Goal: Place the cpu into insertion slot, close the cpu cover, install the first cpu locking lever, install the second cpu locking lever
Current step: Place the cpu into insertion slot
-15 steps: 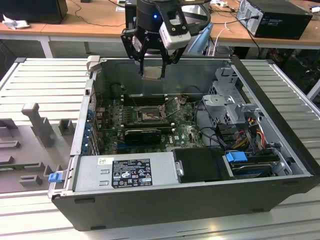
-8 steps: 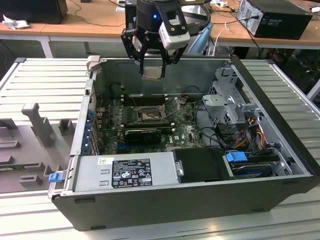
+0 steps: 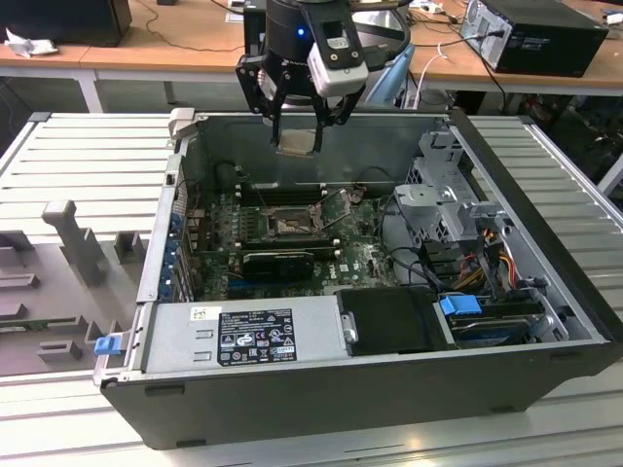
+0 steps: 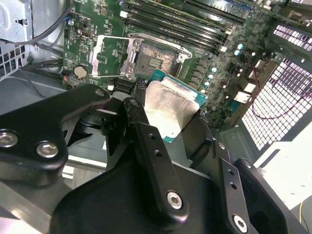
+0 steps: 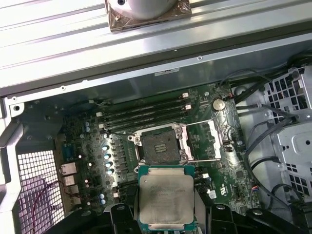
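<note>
We see a dark grey metal computer case [image 3: 321, 394] lying open on a ribbed pale grey surface [image 3: 88, 156]. Inside it sit a green motherboard [image 3: 375, 255], a row of long black memory slots [image 3: 282, 193], a silver box-shaped power supply [image 3: 243, 336] along the near wall, and a grey metal drive cage [image 3: 443, 209] at the exterior view's right. In the board lies the square dark-framed insertion slot [image 5: 158, 146], its pale contact field bare, and the thin silver-grey cpu cover [image 4: 97, 56] is swung open just beside it. The black hand [image 3: 297, 138] hangs over the case's opening and is clamped on the small flat square cpu [image 5: 165, 200], tan-grey metal on a green edge, with a black finger [image 4: 146, 146] pressed against either side. We find the cpu level in that grip, above the board and apart from the slot, close to it in both wrist views.
</note>
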`<state>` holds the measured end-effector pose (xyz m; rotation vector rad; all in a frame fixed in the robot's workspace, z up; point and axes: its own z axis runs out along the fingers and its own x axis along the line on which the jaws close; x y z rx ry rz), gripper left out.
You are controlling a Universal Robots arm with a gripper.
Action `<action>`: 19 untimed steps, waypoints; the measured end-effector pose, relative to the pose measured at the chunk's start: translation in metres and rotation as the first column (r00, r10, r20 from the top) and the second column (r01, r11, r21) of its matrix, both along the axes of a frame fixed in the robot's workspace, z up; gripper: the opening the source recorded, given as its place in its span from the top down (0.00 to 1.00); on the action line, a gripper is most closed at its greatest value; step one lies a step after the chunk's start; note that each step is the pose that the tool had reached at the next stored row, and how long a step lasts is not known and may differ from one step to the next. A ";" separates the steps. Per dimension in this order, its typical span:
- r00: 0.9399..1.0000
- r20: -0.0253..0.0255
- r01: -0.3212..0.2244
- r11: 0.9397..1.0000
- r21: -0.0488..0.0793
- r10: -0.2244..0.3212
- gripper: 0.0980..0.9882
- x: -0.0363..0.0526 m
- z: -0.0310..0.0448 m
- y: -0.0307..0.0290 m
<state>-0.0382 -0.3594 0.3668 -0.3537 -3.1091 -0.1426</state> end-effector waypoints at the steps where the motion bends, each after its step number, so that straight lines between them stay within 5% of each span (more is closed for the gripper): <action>1: 1.000 0.000 0.003 1.000 0.000 -0.003 0.50 0.0000 0.0000 0.0000; 11: 0.999 0.000 0.053 0.999 0.000 -0.053 0.50 0.0000 0.0000 0.0000; 19: 0.992 0.000 0.127 0.992 0.000 -0.127 0.50 0.0000 0.0000 0.0000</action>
